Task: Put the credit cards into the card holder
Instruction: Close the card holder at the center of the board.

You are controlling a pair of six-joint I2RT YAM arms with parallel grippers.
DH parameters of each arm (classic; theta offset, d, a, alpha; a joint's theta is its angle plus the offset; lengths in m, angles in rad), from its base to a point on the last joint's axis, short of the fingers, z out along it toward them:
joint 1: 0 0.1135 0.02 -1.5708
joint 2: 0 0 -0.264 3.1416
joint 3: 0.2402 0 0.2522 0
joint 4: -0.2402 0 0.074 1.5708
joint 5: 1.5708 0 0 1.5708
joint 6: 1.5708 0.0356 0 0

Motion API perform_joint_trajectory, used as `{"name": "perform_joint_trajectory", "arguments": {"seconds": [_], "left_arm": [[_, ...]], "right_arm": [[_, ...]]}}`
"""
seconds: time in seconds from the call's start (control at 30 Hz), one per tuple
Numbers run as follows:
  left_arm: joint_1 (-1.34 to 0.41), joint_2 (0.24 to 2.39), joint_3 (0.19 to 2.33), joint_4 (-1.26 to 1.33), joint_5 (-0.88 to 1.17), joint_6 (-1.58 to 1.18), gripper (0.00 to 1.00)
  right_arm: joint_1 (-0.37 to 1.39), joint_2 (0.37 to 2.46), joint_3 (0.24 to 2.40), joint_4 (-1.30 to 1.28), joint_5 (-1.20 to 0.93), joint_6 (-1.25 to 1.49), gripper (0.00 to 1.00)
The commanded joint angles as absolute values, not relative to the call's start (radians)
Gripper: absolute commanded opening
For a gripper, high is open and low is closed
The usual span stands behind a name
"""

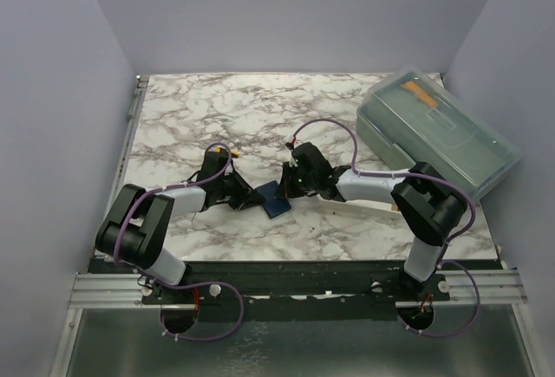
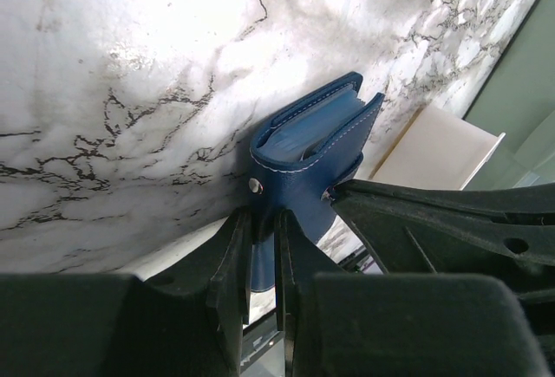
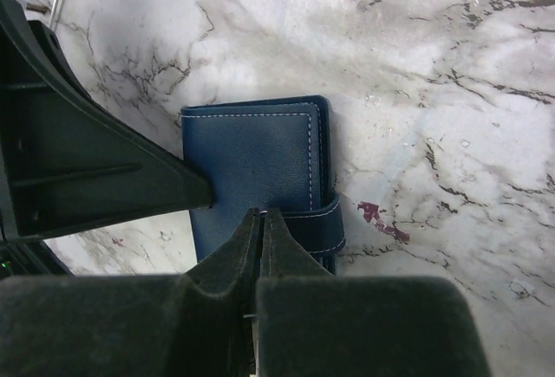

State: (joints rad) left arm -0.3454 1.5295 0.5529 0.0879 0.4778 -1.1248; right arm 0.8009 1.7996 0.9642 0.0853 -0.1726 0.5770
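Where my arms crowd over it, the card holder (image 1: 276, 200) is mostly in view from above, lying centre on the marble table (image 1: 260, 117) toward its near edge. Pale layers show inside its fold; whether they are cards I cannot tell. My left gripper (image 2: 263, 251) pinches one blue edge of it; my right gripper (image 3: 260, 221) is pressed together at its edge. Bare marble opens far and left; a plastic box (image 1: 438, 130) sits far right.

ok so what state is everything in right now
wallet, folded, gaping slightly, pale card inside
left gripper, shut on the wallet's edge
right gripper, shut, tips at the wallet
plastic box, lid closed
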Motion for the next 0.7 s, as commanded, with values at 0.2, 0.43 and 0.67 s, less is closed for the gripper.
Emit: {"name": "perform_joint_trajectory", "arguments": {"seconds": [0.2,0.43,0.67], "left_arm": [[-0.345,1.499,0.531,0.129,0.477,-1.135,0.13],[-0.345,1.501,0.534,0.13,0.482,-1.137,0.13],[-0.345,1.498,0.525,0.133,0.483,-1.136,0.12]], "right_arm": [[0.81,1.83,0.968,-0.037,-0.084,0.67,0.0],[0.806,1.843,0.987,-0.047,-0.073,0.706,0.0],[0.789,1.848,0.984,-0.048,-0.048,0.74,0.0]]}}
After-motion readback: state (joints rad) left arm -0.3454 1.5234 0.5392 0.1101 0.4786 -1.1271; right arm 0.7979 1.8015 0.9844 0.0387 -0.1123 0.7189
